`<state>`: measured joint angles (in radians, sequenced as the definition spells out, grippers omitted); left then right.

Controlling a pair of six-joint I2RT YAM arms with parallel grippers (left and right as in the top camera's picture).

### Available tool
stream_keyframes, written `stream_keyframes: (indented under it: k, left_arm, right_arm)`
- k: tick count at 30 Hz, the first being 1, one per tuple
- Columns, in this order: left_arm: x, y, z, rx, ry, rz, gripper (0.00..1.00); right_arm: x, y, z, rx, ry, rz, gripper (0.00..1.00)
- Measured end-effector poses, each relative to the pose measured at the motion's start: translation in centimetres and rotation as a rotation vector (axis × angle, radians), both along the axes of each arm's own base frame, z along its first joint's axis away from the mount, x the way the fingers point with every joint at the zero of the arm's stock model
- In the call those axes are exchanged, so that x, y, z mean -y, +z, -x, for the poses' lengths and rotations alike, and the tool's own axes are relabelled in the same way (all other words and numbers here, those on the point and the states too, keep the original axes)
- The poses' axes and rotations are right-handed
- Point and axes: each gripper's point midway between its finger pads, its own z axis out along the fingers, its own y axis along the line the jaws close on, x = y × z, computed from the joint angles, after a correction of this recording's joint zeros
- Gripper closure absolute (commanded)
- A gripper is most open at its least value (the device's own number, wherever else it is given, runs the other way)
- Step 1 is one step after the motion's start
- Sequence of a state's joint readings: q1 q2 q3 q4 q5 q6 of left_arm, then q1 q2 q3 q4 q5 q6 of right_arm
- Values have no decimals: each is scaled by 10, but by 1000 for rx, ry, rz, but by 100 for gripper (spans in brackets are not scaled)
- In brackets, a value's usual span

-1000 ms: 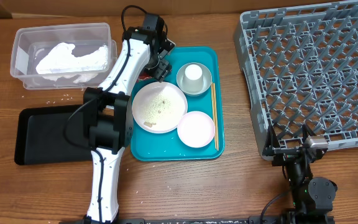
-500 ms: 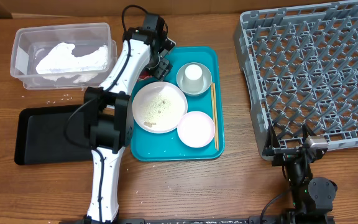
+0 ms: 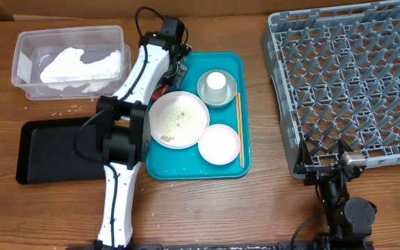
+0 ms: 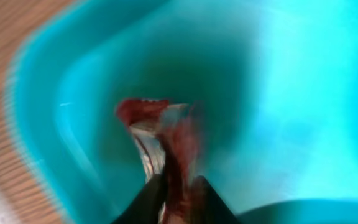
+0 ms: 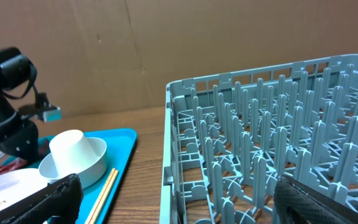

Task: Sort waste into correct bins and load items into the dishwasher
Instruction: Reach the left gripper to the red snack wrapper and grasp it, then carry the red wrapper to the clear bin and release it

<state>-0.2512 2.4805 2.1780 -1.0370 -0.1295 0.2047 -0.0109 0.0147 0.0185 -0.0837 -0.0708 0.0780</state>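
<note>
The left gripper (image 3: 177, 70) is down in the far left corner of the big teal plastic tray (image 3: 228, 164), right where the rim curves up. From the overhead view the arm hides the fingertips. The left wrist view, badly blurred, shows the dark jaws closed in on a small, crinkly red sauce packet (image 4: 157, 140), pinching its lower end just above the tray floor.

Beside it on the tray are a large white round plate (image 3: 179, 119) speckled with rice, a smaller pinkish-white plate (image 3: 219, 144) touching it, and a pale grey-green bowl (image 3: 228, 93) with a small white cup (image 3: 216, 82) in it. Thin wooden chopsticks (image 3: 239, 128) lie along the right rim.

A crumpled white paper napkin (image 3: 82, 64) is in the clear rectangular plastic tub (image 3: 68, 33). The shallow black rectangular tray (image 3: 47, 149) sits nearer, with open wood between them.

The right gripper (image 5: 179, 186) has its jaws spread wide, close to the near edge of the grey lattice dish rack (image 3: 353, 76), whose upright pegs show best in the right wrist view.
</note>
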Motion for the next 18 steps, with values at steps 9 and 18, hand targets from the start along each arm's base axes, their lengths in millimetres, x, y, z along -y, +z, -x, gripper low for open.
stream_keyframes:
  k: [9, 18]
  left_arm:
    - [-21, 114, -44, 270, 270, -5, 96]
    - [-91, 202, -67, 528, 682, 173, 93]
  right_arm:
    - [0, 0, 0, 0, 0, 0, 0]
    - [0, 0, 0, 1, 0, 0, 0]
